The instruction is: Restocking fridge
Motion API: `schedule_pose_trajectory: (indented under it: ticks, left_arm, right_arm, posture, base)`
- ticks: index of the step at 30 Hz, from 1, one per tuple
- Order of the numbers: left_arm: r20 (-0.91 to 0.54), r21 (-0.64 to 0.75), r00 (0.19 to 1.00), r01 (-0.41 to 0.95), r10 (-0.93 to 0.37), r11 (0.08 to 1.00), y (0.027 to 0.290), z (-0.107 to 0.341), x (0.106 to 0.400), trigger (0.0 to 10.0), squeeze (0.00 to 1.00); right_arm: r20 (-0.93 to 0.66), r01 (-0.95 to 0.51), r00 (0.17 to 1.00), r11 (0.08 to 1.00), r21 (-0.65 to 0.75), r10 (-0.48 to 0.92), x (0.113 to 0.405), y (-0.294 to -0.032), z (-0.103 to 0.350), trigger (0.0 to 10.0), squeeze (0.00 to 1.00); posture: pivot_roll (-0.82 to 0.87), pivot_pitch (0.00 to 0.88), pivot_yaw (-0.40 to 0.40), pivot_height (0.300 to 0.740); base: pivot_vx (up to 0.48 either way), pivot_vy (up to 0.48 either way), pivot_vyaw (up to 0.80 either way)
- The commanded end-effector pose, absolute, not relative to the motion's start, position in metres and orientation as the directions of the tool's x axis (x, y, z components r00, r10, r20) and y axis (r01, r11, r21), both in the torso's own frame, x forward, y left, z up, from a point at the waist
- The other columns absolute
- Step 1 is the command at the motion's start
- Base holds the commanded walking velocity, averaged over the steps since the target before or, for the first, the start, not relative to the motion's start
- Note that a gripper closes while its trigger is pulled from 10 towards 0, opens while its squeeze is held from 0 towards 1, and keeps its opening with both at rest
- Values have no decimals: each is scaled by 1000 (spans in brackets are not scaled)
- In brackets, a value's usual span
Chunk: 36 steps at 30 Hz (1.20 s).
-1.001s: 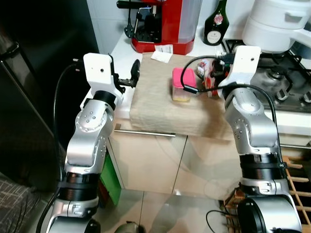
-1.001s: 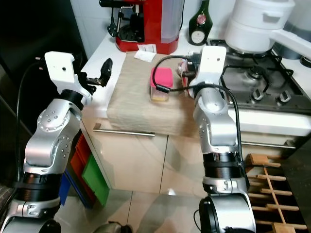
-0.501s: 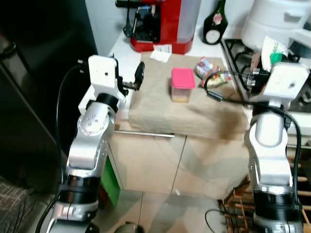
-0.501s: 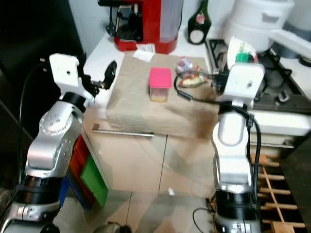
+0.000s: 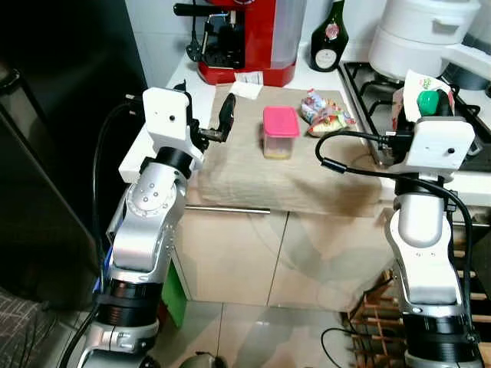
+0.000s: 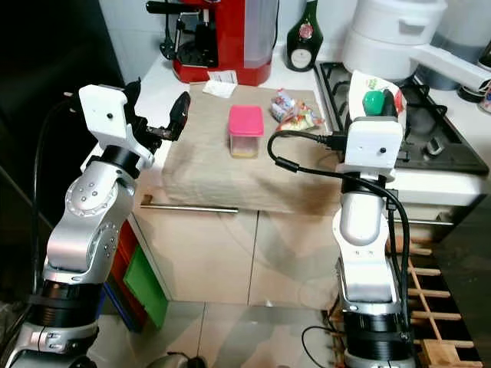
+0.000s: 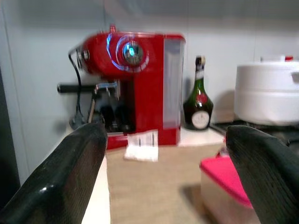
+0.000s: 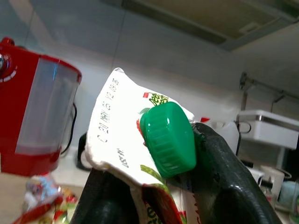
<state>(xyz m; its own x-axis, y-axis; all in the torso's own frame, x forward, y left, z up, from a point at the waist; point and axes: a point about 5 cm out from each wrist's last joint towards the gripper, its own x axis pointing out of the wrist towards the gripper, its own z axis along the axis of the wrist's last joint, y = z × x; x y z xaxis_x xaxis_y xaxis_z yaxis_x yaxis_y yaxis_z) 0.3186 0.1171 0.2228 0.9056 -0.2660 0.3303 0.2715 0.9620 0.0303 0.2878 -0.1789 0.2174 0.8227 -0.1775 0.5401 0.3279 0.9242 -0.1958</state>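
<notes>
Above the stove [image 6: 430, 138], right claw [image 8: 154, 186] clamps the green-capped carton [image 8: 135, 135].

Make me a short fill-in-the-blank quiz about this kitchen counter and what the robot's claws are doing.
1. The right claw is shut on a carton with a ____ cap.
2. The container on the beige cloth has a ____ lid.
3. The left claw is ____ and holds nothing.
4. The coffee machine is ____.

Missing words: green; pink; open; red
</notes>
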Motion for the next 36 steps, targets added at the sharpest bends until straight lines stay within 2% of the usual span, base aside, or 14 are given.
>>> schedule_pose_trajectory:
  ticks: [1,18,36]
  left_arm:
    - [326,24,905,282,-274,959,118,224,321,10000,0]
    - [327,24,896,311,-301,950,115,225,321,10000,0]
    - [316,23,894,329,-319,944,111,220,321,10000,0]
  right_arm:
    - [541,306,826,931,-200,-156,290,-175,217,10000,0]
    - [489,249,863,949,-193,-127,299,-168,208,10000,0]
    - [445,233,888,949,-211,-118,304,-172,199,10000,0]
  posture:
    - [-35,0,44,740]
    - [-28,0,45,740]
    - [-36,0,47,740]
  base:
    - [-240,0,0]
    - [-283,0,0]
    - [-293,0,0]
